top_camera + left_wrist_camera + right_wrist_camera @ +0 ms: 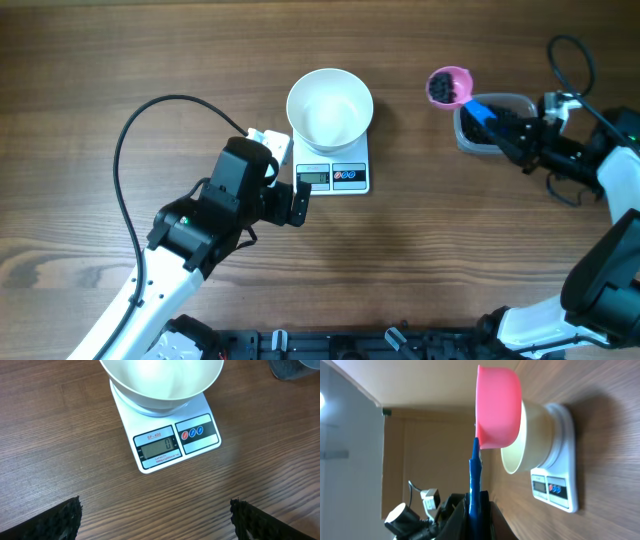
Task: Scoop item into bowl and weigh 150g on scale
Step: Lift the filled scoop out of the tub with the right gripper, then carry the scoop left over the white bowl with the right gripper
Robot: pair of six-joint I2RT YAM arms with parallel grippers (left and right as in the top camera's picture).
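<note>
1. Right gripper [497,122], clamped on the blue handle [478,108], held the pink scoop [449,87] of black beads [440,90] level beside the tub [522,100].
2. White bowl [330,107] sat empty on the zeroed scale [340,178]; left gripper [297,203] hung spread beside it.
3. The load looked best kept level, then tipped slowly over the bowl's centre.

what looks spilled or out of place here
Nothing stands out: the round white bowl sits upright on the small white digital scale, and the tiny black beads are in the pink plastic scoop, none spilled.

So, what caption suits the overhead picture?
Right fingers hold a pink scoop of black beads above the table; the empty white bowl sits on the scale.
</note>
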